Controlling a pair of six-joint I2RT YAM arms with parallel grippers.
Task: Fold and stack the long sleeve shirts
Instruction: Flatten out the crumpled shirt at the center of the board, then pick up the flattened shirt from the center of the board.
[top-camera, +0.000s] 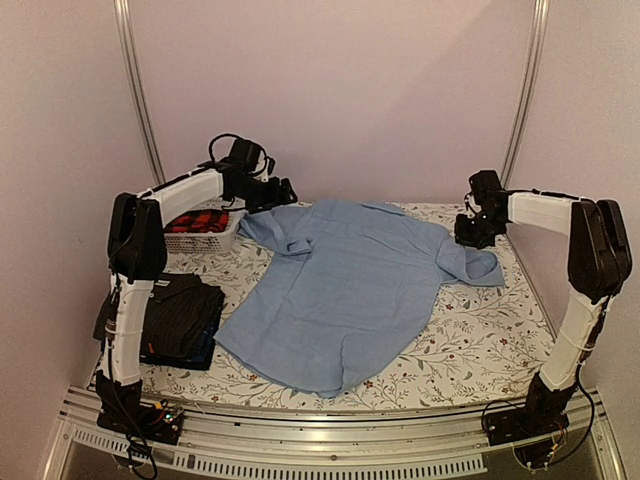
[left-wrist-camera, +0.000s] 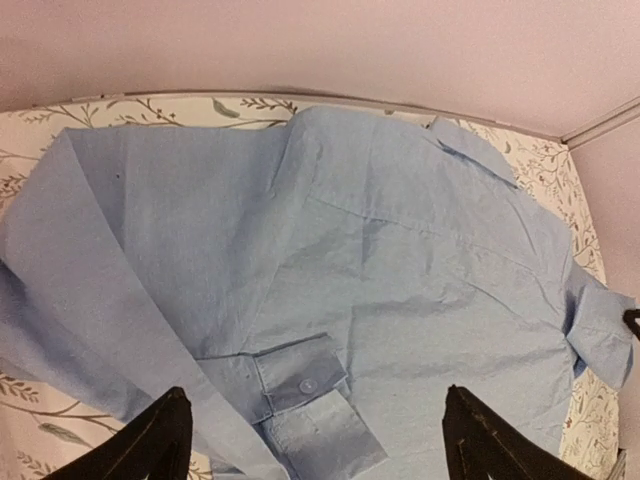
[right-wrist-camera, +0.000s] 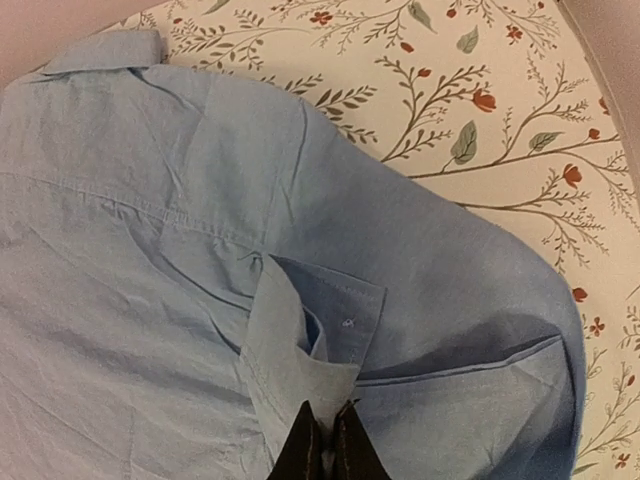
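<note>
A light blue long sleeve shirt (top-camera: 350, 290) lies spread on the floral table cover, collar toward the back wall. Its left sleeve is folded in over the body, and the buttoned cuff (left-wrist-camera: 300, 385) lies right below my left gripper (left-wrist-camera: 316, 392). That gripper (top-camera: 283, 193) is open, its fingers wide apart with nothing between them. My right gripper (right-wrist-camera: 325, 407) is shut on the edge of the right sleeve's cuff (right-wrist-camera: 300, 330), at the shirt's right shoulder (top-camera: 470, 238). A folded black shirt (top-camera: 185, 315) rests on another dark folded one at the table's near left.
A white lattice basket (top-camera: 225, 238) holding red items stands at the back left, beside the left arm. The floral cover (top-camera: 480, 340) shows to the right of and in front of the blue shirt. Walls close in the table on three sides.
</note>
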